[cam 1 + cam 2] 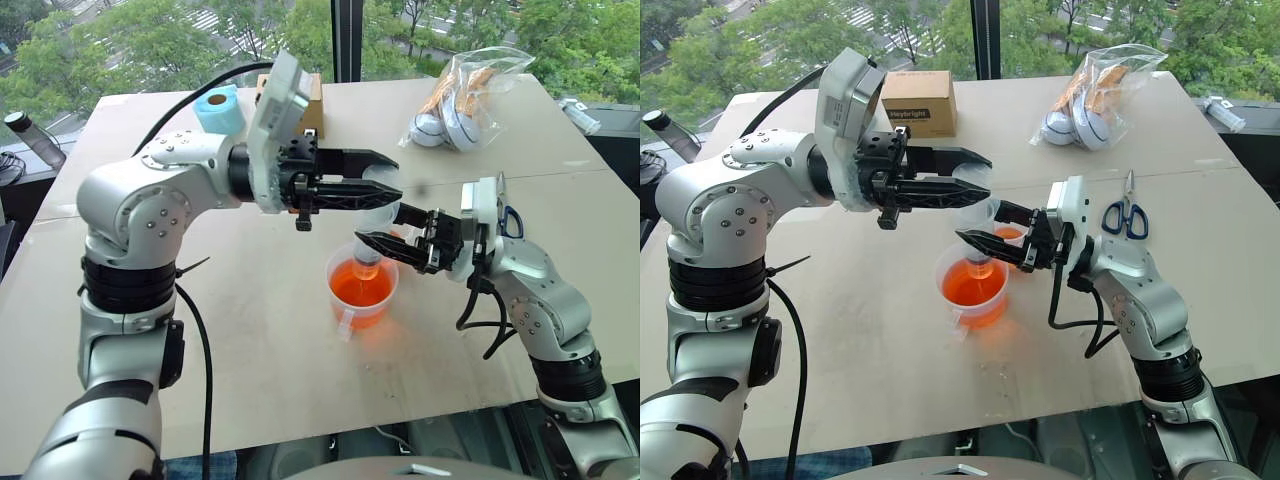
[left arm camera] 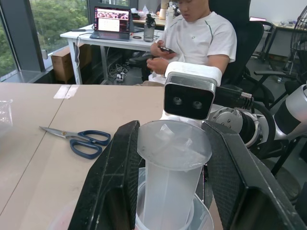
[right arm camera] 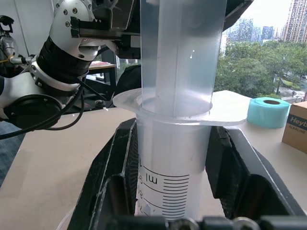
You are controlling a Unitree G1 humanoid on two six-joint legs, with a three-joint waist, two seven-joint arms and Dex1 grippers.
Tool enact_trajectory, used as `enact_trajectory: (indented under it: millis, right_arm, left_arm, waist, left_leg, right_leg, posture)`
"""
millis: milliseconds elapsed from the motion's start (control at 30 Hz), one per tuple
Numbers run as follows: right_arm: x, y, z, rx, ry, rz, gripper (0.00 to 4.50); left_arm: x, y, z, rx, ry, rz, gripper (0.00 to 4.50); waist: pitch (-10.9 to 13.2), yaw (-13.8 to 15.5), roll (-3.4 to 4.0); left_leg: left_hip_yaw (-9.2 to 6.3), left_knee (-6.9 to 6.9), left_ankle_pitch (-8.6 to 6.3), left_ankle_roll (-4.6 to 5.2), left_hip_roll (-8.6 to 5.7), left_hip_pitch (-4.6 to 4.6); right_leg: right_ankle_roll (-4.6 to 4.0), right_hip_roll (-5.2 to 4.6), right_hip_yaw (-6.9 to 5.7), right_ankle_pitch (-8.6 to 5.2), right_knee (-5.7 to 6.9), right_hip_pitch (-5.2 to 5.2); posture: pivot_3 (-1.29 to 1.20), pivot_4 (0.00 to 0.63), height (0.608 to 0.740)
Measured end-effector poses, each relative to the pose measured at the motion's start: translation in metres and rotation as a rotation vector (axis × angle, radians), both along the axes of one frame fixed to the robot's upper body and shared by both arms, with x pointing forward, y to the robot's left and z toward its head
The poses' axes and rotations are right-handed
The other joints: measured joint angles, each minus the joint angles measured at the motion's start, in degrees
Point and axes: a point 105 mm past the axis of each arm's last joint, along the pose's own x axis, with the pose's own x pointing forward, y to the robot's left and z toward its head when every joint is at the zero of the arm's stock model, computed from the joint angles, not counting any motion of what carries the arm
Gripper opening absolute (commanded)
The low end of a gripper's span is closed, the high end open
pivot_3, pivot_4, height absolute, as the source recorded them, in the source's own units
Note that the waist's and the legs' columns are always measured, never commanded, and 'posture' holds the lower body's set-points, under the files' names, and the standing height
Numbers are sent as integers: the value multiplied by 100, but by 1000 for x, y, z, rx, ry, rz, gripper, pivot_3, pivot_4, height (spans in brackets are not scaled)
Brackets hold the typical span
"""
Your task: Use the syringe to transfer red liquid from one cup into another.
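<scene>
Left eye view: the syringe (image 1: 372,232) stands upright over the wide handled cup (image 1: 361,288), which sits on the tabletop (image 1: 260,330) and holds the red liquid (image 1: 360,288). The syringe's lower end dips into that cup. The left claw (image 1: 385,190) reaches in level from the robot's left and is opening around the white plunger (image 2: 170,167) near its top; its two black fingers (image 2: 112,182) stand either side of it in the left wrist view. The right claw (image 1: 375,243) comes in from the robot's right, lower down, and is clamped on the clear barrel (image 3: 168,177) just beneath its flange, above the printed graduation marks. The smaller cup (image 1: 1008,238) stands just behind the wide one, largely hidden by the right claw. Blue-handled scissors (image 1: 1125,215) lie on the tabletop to the robot's right. Further back are a brown cardboard box (image 1: 920,102), a blue tape roll (image 1: 220,108) and a clear plastic bag (image 1: 1095,95). A seated person (image 2: 192,38) shows in the left wrist view.
</scene>
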Motion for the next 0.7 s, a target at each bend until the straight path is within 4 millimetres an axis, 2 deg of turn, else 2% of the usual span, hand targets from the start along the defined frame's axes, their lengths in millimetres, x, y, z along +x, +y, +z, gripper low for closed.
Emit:
enact_trajectory:
  millis: [67,133,167,467,700]
  right_arm:
    - [-1,5,-5,-24,11,14,1548]
    - [-5,13,-13,-44,46,49,1548]
    - [-5,14,-13,-45,48,50,1548]
    - [-3,12,-11,-33,66,46,1548]
    - [0,6,11,28,44,39,1548]
  left_arm:
    - [-2,-1,5,-29,1,-18,3106]
    - [-3,-1,12,-46,-28,-13,4232]
    - [-2,-1,14,-54,-39,-8,4408]
    - [1,3,29,-127,-66,21,4408]
    - [4,3,49,-212,-81,40,4408]
  waist:
    - [-1,0,-2]
    - [0,-5,0]
    - [0,-3,0]
    - [0,-3,0]
    - [0,-3,0]
  left_leg:
    - [-2,1,0,0,0,0]
    - [-2,0,0,0,0,0]
    - [-2,1,0,0,0,0]
    - [-4,2,0,0,0,0]
    - [-7,3,0,0,0,-1]
  right_leg:
    - [0,0,-2,0,0,0]
    - [0,0,0,0,0,-1]
    - [0,0,-1,0,0,0]
    - [0,-1,-4,0,0,2]
    - [0,-3,-7,0,1,3]
  posture:
    - [0,150,740]
    - [0,150,740]
    - [0,150,740]
    - [0,150,740]
    - [0,150,740]
